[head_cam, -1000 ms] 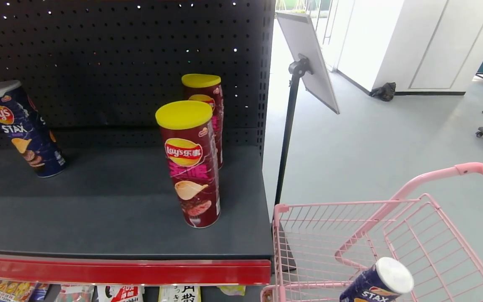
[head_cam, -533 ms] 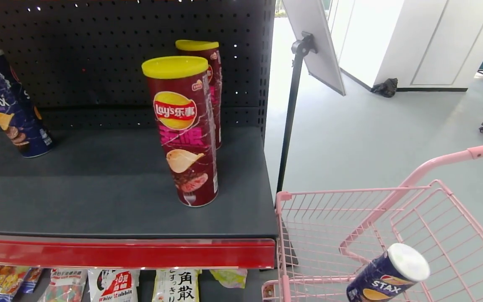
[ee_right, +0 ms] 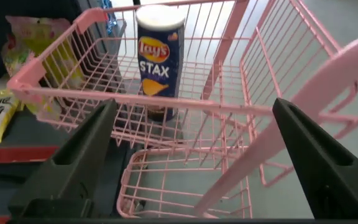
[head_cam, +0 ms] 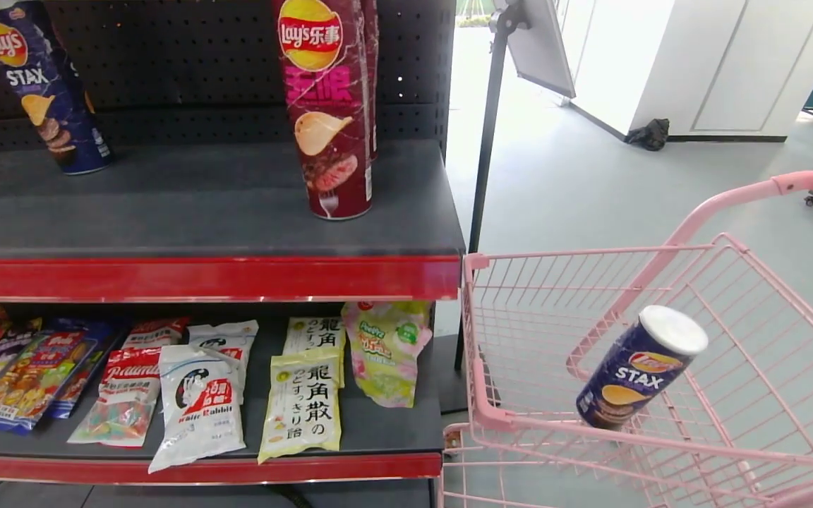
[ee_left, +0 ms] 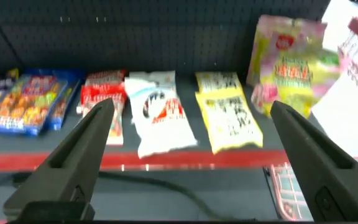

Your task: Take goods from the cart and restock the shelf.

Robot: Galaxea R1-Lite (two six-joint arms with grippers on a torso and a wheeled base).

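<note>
Left gripper (ee_left: 191, 109): one; its two dark fingers are spread wide with nothing between them. It hangs in front of the lower shelf.
Blue cans: two. One (head_cam: 46, 92) stands at the left of the upper shelf, close to the back panel. The other is in the cart.
Maroon cans: two. The front one (head_cam: 329, 120) stands upright near the shelf's right end. The second (head_cam: 372, 70) is just behind it and mostly hidden.
Snack bags: two red-and-white (head_cam: 124, 402), two white (head_cam: 202, 402), two pale yellow (head_cam: 300, 406) and two green-and-pink (head_cam: 385, 353). Farther left is a colourful cluster (head_cam: 18, 381), too overlapped to count.
Cart (head_cam: 519, 421): one, pink wire, just right of the shelves.
Blue can in the cart (head_cam: 636, 381): the only item there. It is tilted, white lid uppermost, base near the front rim.
Right gripper (ee_right: 194, 106): one; the claw is wide apart and empty, above the cart's front edge, with the can (ee_right: 160, 56) ahead of it.
Upper shelf (head_cam: 188, 204): dark grey board, red front strip, black pegboard behind (head_cam: 188, 63).
Lower shelf (head_cam: 378, 430): dark, also red-edged, with most of the bags lying flat on it.
Room: pale grey floor (head_cam: 590, 190) and a white wall (head_cam: 717, 63). One signboard on a black pole (head_cam: 484, 162) stands between shelf and cart. A dark bundle (head_cam: 648, 134) lies by the wall.
</note>
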